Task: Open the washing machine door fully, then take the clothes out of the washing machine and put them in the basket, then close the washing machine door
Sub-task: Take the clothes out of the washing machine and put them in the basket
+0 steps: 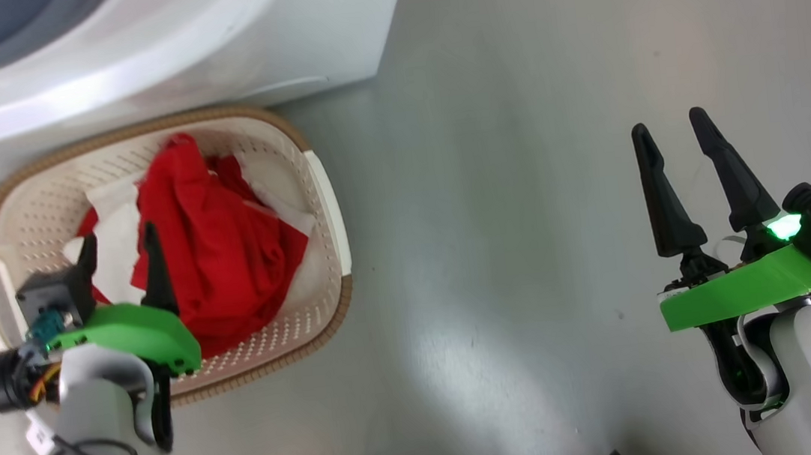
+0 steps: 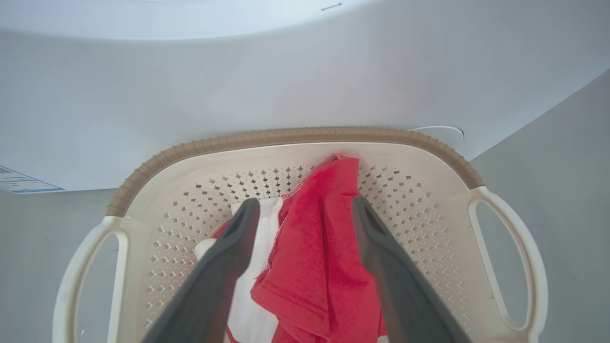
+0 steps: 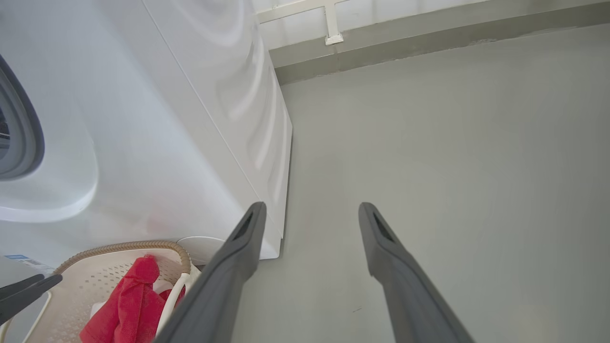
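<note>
- Up at the top of the head view stands the big white washing machine (image 1: 168,49), with a bit of its grey ring (image 1: 39,36) in the corner.
- Below it lies the grey floor (image 1: 561,203), wide and shiny.
- The cream basket (image 1: 329,213) with a brown rim sits on the floor, just beside the front of the washing machine.
- The red and white clothes (image 1: 220,254) lie in a heap inside the basket.
- The left claw (image 1: 118,235) hangs over the basket with its two dark fingers spread apart. From the left wrist view, some red cloth lies between the fingers, but they do not pinch it.
- The right claw (image 1: 670,123) is well apart from the basket, off to the right over bare floor. Its two fingers are spread apart too.
</note>
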